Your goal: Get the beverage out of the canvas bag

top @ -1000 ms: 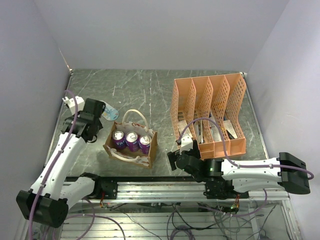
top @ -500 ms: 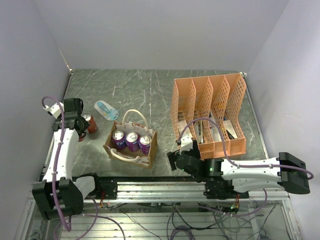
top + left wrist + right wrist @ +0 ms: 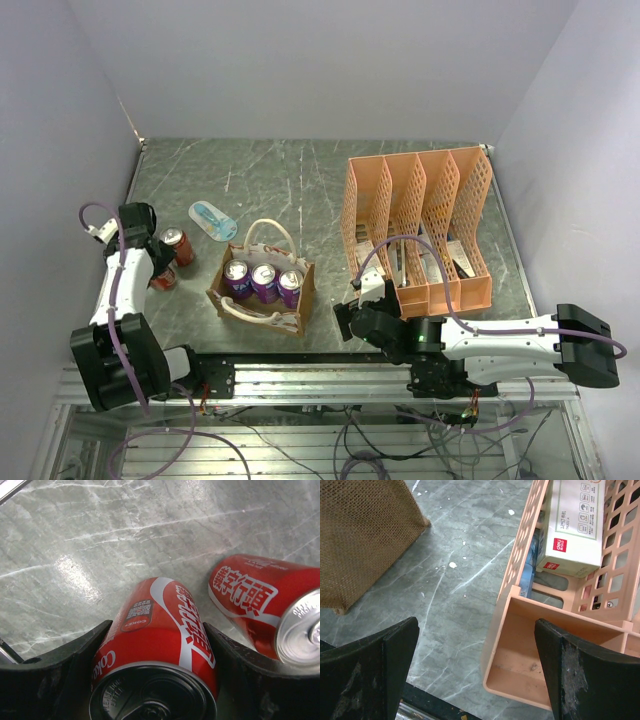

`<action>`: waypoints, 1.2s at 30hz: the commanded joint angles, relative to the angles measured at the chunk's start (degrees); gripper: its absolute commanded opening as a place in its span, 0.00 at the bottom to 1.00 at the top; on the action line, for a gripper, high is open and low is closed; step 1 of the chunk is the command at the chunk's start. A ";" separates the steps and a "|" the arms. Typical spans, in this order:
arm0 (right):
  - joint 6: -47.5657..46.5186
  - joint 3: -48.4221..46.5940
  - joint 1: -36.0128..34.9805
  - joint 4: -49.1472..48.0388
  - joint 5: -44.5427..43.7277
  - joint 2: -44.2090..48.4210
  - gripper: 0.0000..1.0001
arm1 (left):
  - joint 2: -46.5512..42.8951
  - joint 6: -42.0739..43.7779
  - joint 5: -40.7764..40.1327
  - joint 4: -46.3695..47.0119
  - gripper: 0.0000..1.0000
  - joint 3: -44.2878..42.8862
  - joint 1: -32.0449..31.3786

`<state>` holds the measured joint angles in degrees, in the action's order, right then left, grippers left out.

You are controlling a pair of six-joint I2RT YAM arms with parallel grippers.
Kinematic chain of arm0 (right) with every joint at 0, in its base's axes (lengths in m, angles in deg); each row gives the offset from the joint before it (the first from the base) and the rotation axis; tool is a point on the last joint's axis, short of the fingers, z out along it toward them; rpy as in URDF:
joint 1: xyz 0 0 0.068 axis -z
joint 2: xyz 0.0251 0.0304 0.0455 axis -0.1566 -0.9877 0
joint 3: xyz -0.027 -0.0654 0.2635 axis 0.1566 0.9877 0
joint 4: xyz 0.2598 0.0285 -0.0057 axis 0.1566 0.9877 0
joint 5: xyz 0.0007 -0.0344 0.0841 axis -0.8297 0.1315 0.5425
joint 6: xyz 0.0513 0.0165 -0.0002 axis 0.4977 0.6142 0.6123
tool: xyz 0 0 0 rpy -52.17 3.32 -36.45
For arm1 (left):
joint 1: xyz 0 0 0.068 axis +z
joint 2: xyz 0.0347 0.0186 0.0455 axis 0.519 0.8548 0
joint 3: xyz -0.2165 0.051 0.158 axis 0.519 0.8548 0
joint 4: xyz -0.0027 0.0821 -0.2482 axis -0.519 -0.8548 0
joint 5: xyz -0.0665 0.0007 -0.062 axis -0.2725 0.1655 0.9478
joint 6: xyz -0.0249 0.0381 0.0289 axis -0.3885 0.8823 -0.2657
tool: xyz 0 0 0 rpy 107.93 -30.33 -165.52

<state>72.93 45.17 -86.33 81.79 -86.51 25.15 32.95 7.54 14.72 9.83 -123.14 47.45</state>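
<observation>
The canvas bag stands at the front middle of the table with three purple beverage cans upright inside. Its tan corner shows in the right wrist view. My left gripper is at the far left edge, shut on a red cola can that stands at table level. A second red can stands just beside it, and it also shows in the top view. My right gripper is open and empty, low between the bag and the orange rack.
An orange plastic file rack holding boxes stands at the right; its front corner is close to my right fingers. A pale blue packet lies behind the bag. The left wall is close to my left arm.
My left arm has lowered at the far left edge, with the red can in its jaws. The right arm has not moved.
</observation>
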 commanded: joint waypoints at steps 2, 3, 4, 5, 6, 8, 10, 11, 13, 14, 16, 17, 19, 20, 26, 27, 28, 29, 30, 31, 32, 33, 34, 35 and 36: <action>0.73 -1.41 -0.22 0.22 -1.61 -0.41 1.00 | 1.07 0.62 2.31 5.16 0.07 -0.84 1.92; 0.74 -1.41 -0.27 0.20 -1.60 -0.42 1.00 | 1.19 0.72 2.57 5.35 0.09 -0.68 1.92; 0.78 -1.44 -0.29 0.25 -1.67 -0.21 1.00 | 1.35 0.71 2.90 5.51 0.13 -0.55 2.01; 0.82 -1.40 -0.29 0.26 -1.68 -0.06 1.00 | 1.46 0.78 3.07 5.63 0.16 -0.48 2.01; 0.83 -1.27 -0.29 0.26 -1.68 0.23 1.00 | 1.67 0.80 3.16 5.69 0.17 -0.50 2.01; 0.78 -1.08 -0.29 0.05 -1.58 0.57 1.00 | 2.35 0.64 3.06 5.44 0.21 -0.67 2.01; 0.74 -0.89 -0.29 0.00 -1.58 0.91 1.00 | 2.88 0.37 3.14 5.39 0.26 -0.64 2.00; 0.78 -0.85 -0.29 -0.03 -1.47 1.03 1.00 | 3.10 0.43 3.55 5.54 0.27 -0.54 1.96; 0.74 -0.80 -0.28 0.00 -1.48 1.22 1.00 | 3.45 0.36 4.08 5.65 0.32 -0.35 2.01; 0.76 -0.80 -0.29 0.06 -1.46 1.22 1.00 | 3.64 0.29 4.22 5.58 0.34 -0.34 2.01; 0.83 -0.81 -0.23 0.10 -1.51 1.31 1.00 | 3.91 0.25 4.05 5.04 0.38 -0.61 2.05; 0.90 -0.79 -0.26 0.14 -1.53 1.39 1.00 | 3.94 0.28 3.85 4.78 0.42 -0.81 2.01; 0.91 -0.71 -0.29 0.17 -1.55 1.61 1.00 | 3.81 0.26 3.63 4.41 0.56 -1.02 2.00; 0.92 -0.70 -0.29 0.16 -1.52 1.70 1.00 | 3.69 0.35 3.75 4.13 0.62 -1.11 2.01; 0.83 -0.52 -0.32 -0.07 -1.46 2.17 1.00 | 1.96 -0.16 1.59 2.05 1.00 -2.06 1.92; 0.81 -0.50 -0.36 -0.02 -1.44 2.25 1.00 | 1.38 -0.14 1.34 1.87 1.00 -2.15 1.93; 0.82 -0.52 -0.35 -0.02 -1.50 2.30 1.00 | 0.90 0.01 1.08 1.68 1.00 -2.26 1.93; 0.83 -0.40 -0.37 -0.02 -1.47 2.30 1.00 | 0.46 0.01 0.78 1.44 0.99 -2.46 1.92; 0.83 -0.39 -0.38 -0.01 -1.48 2.30 1.00 | -0.07 0.03 0.28 0.92 0.99 -2.76 1.92; 0.83 -0.43 -0.38 -0.05 -1.50 2.30 1.00 | -0.79 0.30 -0.09 0.51 1.00 -3.17 1.92; 0.83 -0.43 -0.38 -0.01 -1.46 2.30 1.00 | -1.86 0.92 0.15 0.32 0.99 -3.49 1.88; 0.85 -0.44 -0.38 0.00 -1.36 2.26 1.00 | -3.23 1.72 0.76 0.21 0.99 -3.84 1.86; 0.76 -0.39 -0.33 0.00 -1.38 2.23 1.00 | -4.72 2.30 1.34 -0.36 1.00 -4.26 1.68; 0.74 -0.43 -0.36 -0.10 -1.38 2.17 1.00 | -6.64 2.78 1.79 -1.04 0.99 -4.81 1.45; 0.66 -0.51 -0.36 -0.16 -1.31 2.09 1.00 | -8.52 3.30 2.62 -1.59 1.00 -5.27 1.18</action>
<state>72.96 45.10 -86.37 81.95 -86.49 26.57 30.74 8.53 16.62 10.42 -124.82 48.74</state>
